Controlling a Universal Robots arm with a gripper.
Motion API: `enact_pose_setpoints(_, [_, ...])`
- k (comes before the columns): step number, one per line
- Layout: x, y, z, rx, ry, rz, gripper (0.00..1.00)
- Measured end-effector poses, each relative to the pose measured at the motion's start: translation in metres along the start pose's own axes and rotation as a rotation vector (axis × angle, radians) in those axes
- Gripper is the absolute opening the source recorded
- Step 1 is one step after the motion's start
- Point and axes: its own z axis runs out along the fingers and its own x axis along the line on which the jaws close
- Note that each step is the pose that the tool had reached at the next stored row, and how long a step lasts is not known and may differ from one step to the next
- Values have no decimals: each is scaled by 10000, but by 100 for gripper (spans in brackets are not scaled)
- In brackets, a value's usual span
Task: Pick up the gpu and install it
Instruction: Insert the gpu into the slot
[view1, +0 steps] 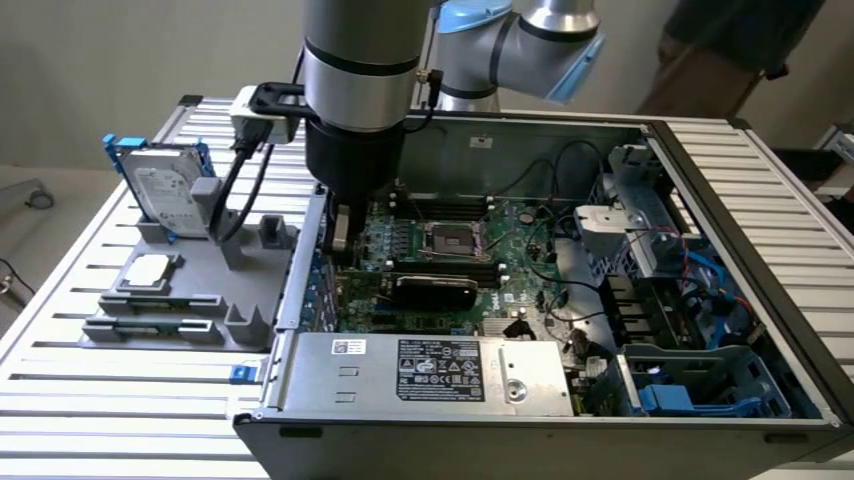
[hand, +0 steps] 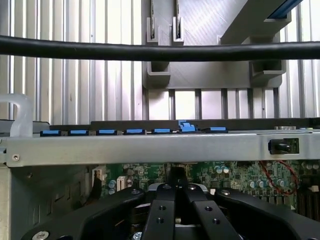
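black card: we saw the gpu seated flat on the motherboard, at the case's centre.
pincer: gripper clenched at the gpu's 9 o'clock end, apparently pressing it home.

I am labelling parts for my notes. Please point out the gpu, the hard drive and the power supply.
gpu (view1: 437, 290): exterior view, on its black cover.
hard drive (view1: 167, 195): exterior view, on its silver face.
power supply (view1: 334, 385): exterior view, on its bare metal top.

Tool fingertips' grip behind its own black linkage, unclear.
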Motion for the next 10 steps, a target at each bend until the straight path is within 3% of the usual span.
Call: enact_pose_setpoints(10, [-37, 0, 22, 5, -68, 464, 11])
